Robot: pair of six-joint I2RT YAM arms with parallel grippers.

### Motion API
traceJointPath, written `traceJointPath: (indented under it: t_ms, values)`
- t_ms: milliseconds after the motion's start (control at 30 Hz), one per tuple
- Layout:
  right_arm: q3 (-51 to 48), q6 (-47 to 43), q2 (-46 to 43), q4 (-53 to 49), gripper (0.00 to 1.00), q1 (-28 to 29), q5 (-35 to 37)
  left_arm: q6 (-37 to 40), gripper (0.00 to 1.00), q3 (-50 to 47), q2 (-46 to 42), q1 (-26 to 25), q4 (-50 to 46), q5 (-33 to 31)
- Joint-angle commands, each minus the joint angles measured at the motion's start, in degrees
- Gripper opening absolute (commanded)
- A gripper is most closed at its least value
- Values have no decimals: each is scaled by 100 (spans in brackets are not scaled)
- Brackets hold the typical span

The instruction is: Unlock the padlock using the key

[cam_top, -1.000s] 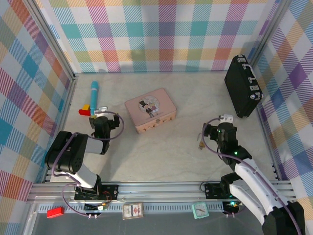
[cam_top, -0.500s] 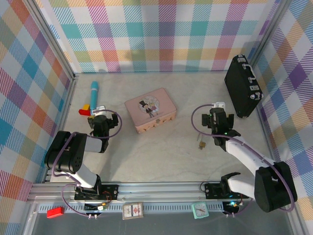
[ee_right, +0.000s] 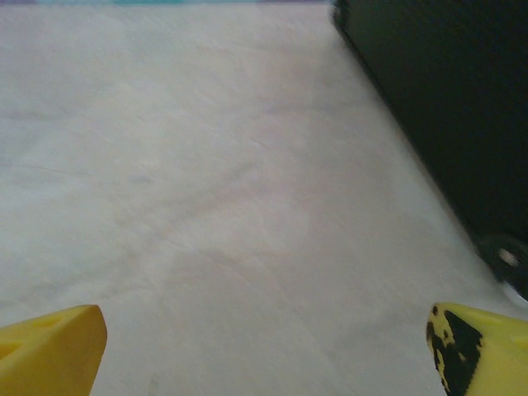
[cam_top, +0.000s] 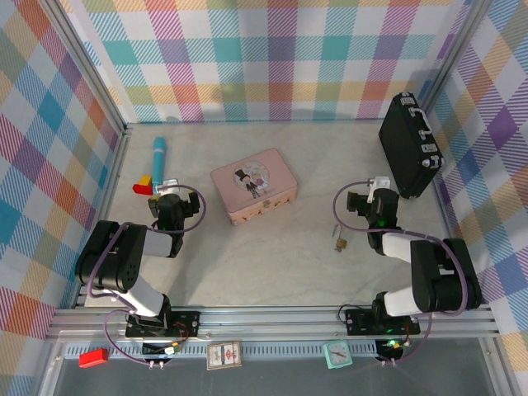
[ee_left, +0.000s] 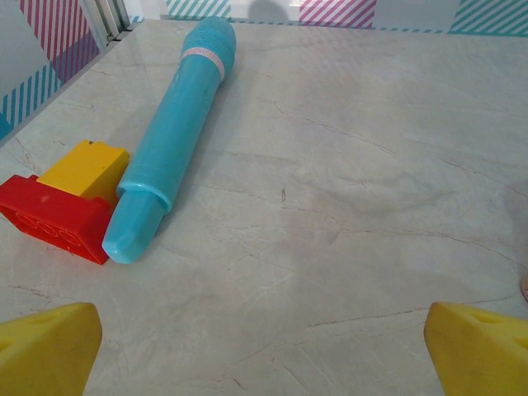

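right gripper drew back from padlock, jaws wide, empty; left gripper likewise open; we couldn't tell whether unlocked.

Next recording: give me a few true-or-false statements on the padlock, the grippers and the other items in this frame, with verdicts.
1. The padlock lies loose on the table. True.
2. The right gripper is shut on the padlock. False: it is open and empty.
3. A teal pen lies beside a red block and a yellow block. True.
4. The black case sits next to the left gripper. False: it is at the table's right side, beyond the right gripper.
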Motion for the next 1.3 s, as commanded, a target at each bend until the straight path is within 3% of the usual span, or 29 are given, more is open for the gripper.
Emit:
traceJointPath:
  t_ms: [0, 333, 1267]
  values:
    - [-20, -64, 342, 899, 99, -119, -1021, -86, 100, 22, -52, 39, 61, 104]
    - [9, 229, 516, 1015, 99, -210, -480, -86, 100, 22, -48, 40, 57, 98]
    - [26, 260, 522, 1000, 99, -212, -482, -86, 100, 22, -52, 39, 61, 104]
